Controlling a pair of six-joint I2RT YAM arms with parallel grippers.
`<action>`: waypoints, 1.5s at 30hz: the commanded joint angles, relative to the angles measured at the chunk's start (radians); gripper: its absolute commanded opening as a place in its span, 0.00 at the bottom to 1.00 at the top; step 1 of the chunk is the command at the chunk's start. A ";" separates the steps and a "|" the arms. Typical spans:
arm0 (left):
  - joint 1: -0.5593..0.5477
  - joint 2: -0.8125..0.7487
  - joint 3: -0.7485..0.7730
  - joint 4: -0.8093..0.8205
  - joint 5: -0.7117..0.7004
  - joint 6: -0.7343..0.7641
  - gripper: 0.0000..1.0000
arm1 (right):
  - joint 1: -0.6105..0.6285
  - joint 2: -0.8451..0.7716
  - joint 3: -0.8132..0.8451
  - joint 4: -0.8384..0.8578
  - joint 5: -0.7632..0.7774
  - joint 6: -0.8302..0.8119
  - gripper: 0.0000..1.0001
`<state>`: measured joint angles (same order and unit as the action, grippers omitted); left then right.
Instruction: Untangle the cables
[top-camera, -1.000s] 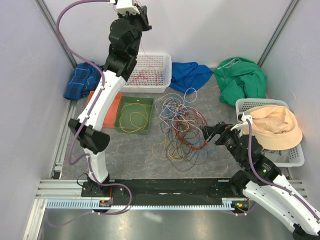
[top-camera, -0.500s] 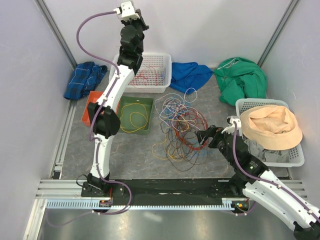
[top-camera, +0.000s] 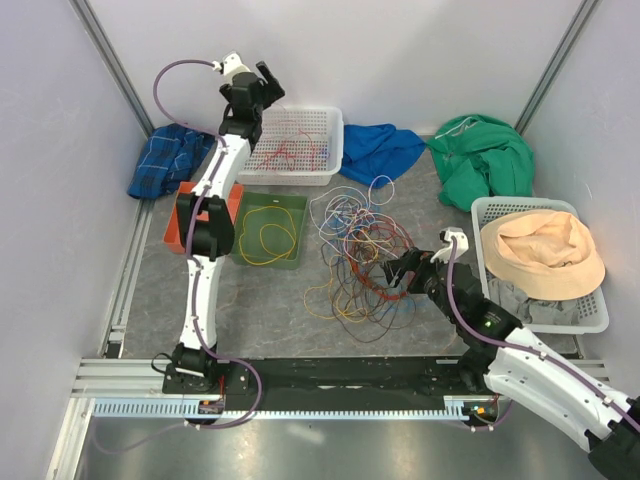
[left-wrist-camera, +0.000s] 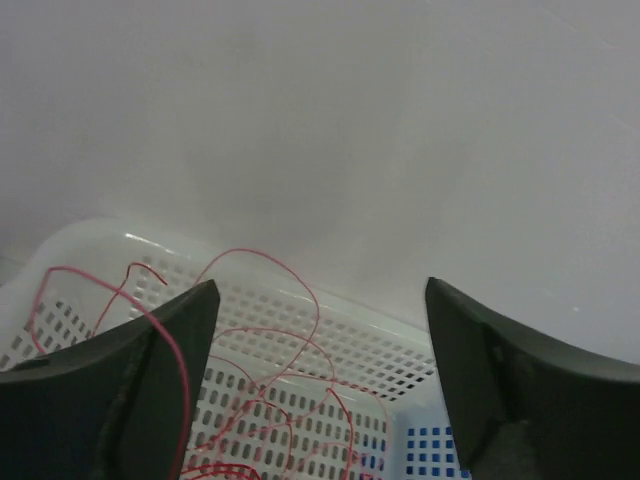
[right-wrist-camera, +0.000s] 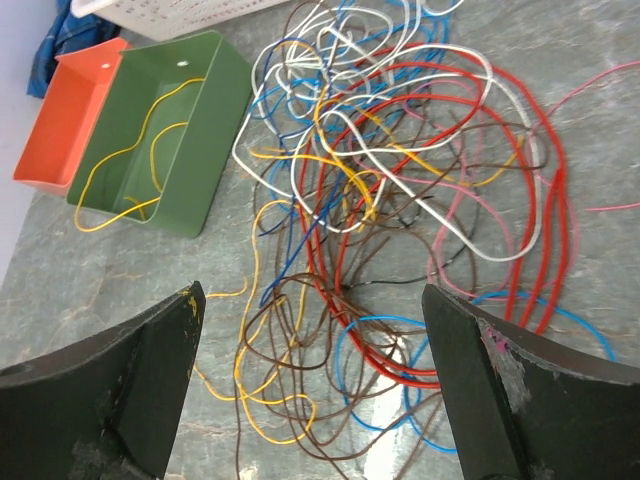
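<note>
**A:** Where do we find the cables now?

**B:** Most of them are in one loose heap of thin insulated wires (right-wrist-camera: 400, 190), red, white, blue, yellow and brown. It lies on the grey table (top-camera: 260, 300), just beside the green rectangular plastic bin (right-wrist-camera: 215, 135). A few thin red wires (left-wrist-camera: 250, 253) lie in the white perforated plastic basket (top-camera: 295, 177), and one yellow wire (top-camera: 270, 240) lies in the green bin.

**A:** And our grippers?

**B:** Our right gripper (right-wrist-camera: 312, 295) hangs over the right edge of the heap, fingers spread wide, nothing between them. Our left gripper (left-wrist-camera: 320, 300) is above the white basket, also spread and empty.

**A:** How will the wires handle, do we think?

**B:** We expect them to be light and limp, with a smooth skin, so a weak pinch may let a strand slide out. They cross each other many times, so one pull will probably drag the neighbours too.

**A:** Where should we take hold?

**B:** We would choose an outer strand that lies on top, for example the big red loop (right-wrist-camera: 550, 220) at the heap's edge. We would pinch it across and lift slowly.
</note>
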<state>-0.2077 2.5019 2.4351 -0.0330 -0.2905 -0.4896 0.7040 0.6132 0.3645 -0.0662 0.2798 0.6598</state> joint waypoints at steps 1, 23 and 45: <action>-0.007 -0.153 0.032 -0.157 0.128 -0.184 1.00 | 0.002 0.013 -0.016 0.100 -0.074 0.049 0.97; 0.053 -0.199 0.028 -0.631 0.513 -0.440 0.99 | 0.000 -0.319 0.008 -0.148 -0.103 0.158 0.93; 0.105 -0.164 0.133 -0.783 0.416 -0.500 1.00 | 0.002 -0.211 -0.004 -0.078 -0.120 0.141 0.94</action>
<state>-0.1059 2.4382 2.5164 -0.8223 0.1864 -0.9810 0.7040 0.4030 0.3519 -0.2111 0.1699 0.7979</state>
